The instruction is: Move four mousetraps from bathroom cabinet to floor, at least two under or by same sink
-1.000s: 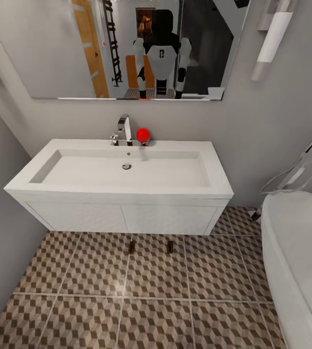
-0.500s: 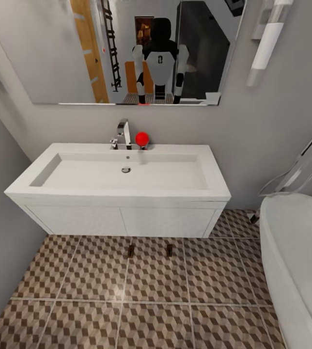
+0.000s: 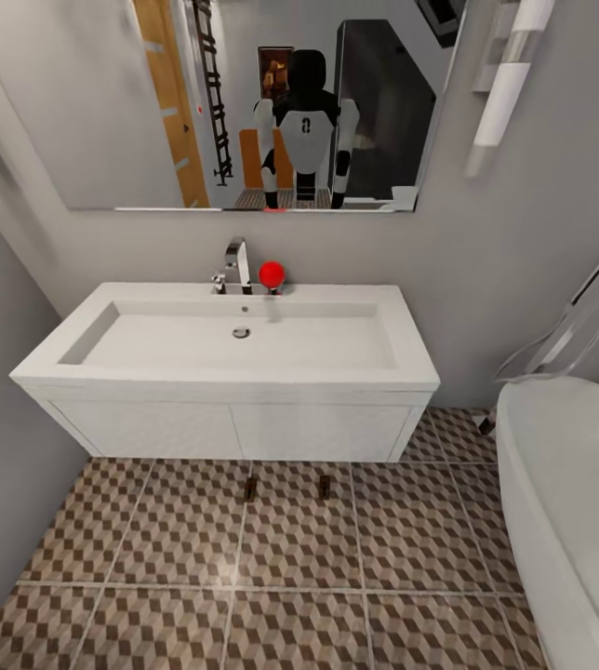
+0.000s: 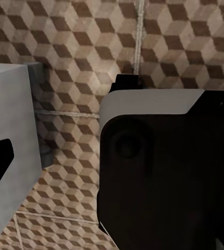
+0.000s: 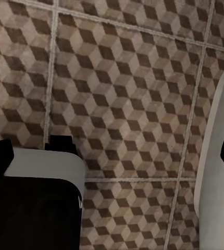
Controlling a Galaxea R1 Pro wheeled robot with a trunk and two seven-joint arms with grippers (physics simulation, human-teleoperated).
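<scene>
Here two mousetraps (image 3: 251, 488) (image 3: 325, 485) lie on the bathroom floor (image 3: 299, 558) before the sink (image 3: 234, 372); finger spacing cannot be told

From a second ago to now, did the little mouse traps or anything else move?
Only the camera moved: the whole picture slid, so the sink sits a bit lower and looks slightly smaller, as if the robot backed off or tilted its head. The two mousetraps lie where they were on the bathroom floor just in front of the sink. The red ball stays by the tap.

bathtub (image 3: 560, 502) cut off at edge
</scene>
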